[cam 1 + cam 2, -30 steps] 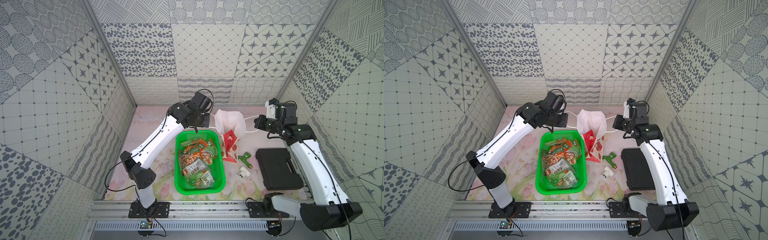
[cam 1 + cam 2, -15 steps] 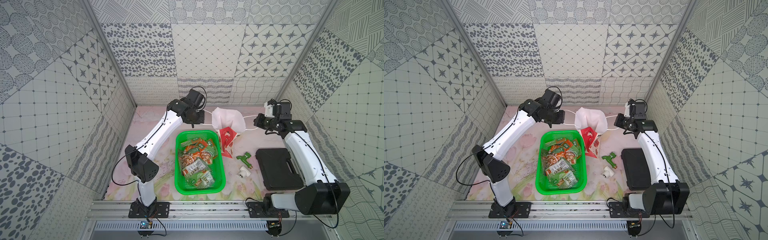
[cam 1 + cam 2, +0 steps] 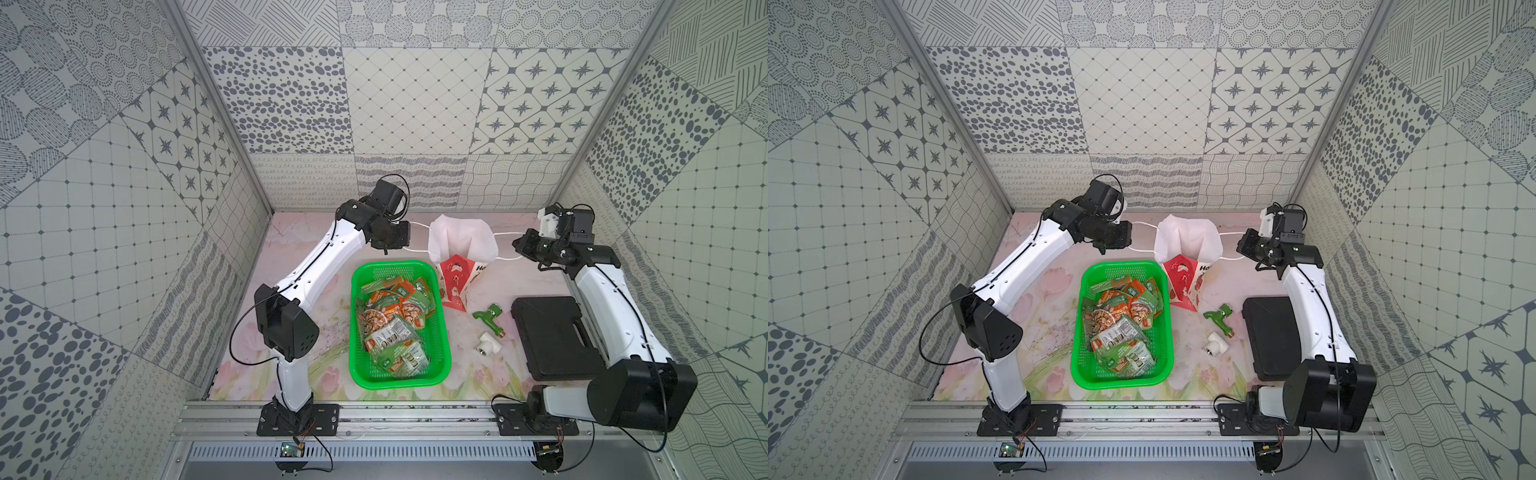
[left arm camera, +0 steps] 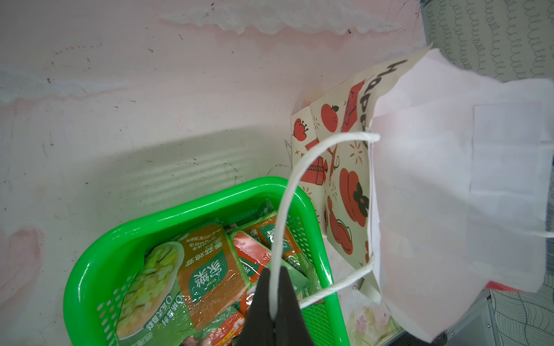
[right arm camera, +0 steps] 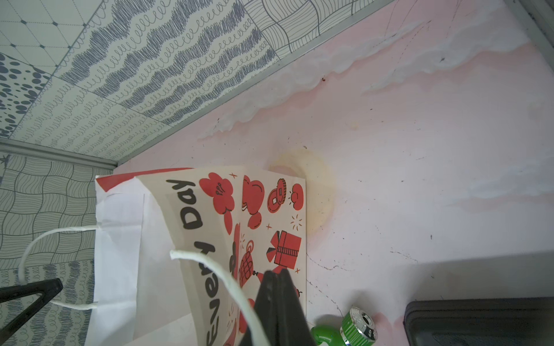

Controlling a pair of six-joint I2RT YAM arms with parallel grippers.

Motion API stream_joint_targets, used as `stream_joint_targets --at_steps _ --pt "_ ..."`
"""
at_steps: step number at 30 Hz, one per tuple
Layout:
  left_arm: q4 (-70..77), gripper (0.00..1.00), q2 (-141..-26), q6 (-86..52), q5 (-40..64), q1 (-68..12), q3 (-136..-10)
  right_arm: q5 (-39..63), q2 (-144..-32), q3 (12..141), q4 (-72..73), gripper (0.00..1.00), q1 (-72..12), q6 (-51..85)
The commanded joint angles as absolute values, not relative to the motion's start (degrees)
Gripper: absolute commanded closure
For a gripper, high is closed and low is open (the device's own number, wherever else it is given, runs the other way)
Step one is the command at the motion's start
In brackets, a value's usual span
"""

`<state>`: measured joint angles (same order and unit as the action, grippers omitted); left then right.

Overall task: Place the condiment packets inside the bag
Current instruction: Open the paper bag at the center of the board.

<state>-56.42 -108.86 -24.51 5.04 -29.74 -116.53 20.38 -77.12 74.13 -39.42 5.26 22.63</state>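
The bag (image 3: 461,239) (image 3: 1187,239) stands at the back of the table, white mouth spread wide. My left gripper (image 3: 407,237) (image 3: 1130,239) (image 4: 274,271) is shut on its left cord handle (image 4: 287,194). My right gripper (image 3: 515,246) (image 3: 1239,246) (image 5: 277,273) is shut on the right cord handle (image 5: 221,269), which is pulled taut. The bag's cream side with red drawings (image 5: 257,215) faces the right wrist camera. The condiment packets (image 3: 395,320) (image 3: 1121,324) (image 4: 207,269), green and orange, lie piled in the green basket (image 3: 360,374) (image 4: 99,269) in front of the bag.
A green tap-shaped piece (image 3: 488,315) (image 5: 356,323) and a white fitting (image 3: 486,345) lie right of the basket. A black case (image 3: 552,336) (image 5: 479,323) lies under the right arm. Patterned walls close in the back and both sides.
The bag's mouth has spread wider between the two grippers, and its base has shifted slightly toward the back. Both arms have changed posture while keeping hold of the handles.
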Motion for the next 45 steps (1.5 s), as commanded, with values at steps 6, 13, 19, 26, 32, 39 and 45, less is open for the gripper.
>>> stream_joint_targets --at_steps 6,13,19,26,32,39,45 --pt "-54.23 1.00 -109.26 -25.66 9.79 -27.92 -116.28 26.42 -76.24 72.18 -34.13 1.00 7.61 24.85" --pt "-55.95 1.00 -109.74 -25.61 9.34 -27.15 -120.19 25.49 -75.77 73.47 -35.11 1.00 9.74 25.53" --pt "-60.86 1.00 -112.39 -24.92 9.80 -27.09 -128.41 25.66 -75.82 77.00 -36.08 1.00 10.36 26.71" --pt "-62.68 1.00 -113.54 -24.61 9.63 -26.72 -130.63 26.54 -76.12 79.59 -36.62 1.00 10.65 27.69" --pt "-64.49 1.00 -113.82 -24.06 8.97 -26.45 -131.70 26.94 -75.33 80.37 -37.60 1.00 10.67 27.77" --pt "-64.55 1.00 -112.39 -24.25 12.26 -26.37 -129.66 28.73 -74.18 78.49 -37.75 1.00 10.64 27.95" --pt "-60.46 1.00 -111.95 -24.52 12.92 -26.01 -122.50 28.28 -75.26 73.43 -35.86 1.00 10.72 26.84"
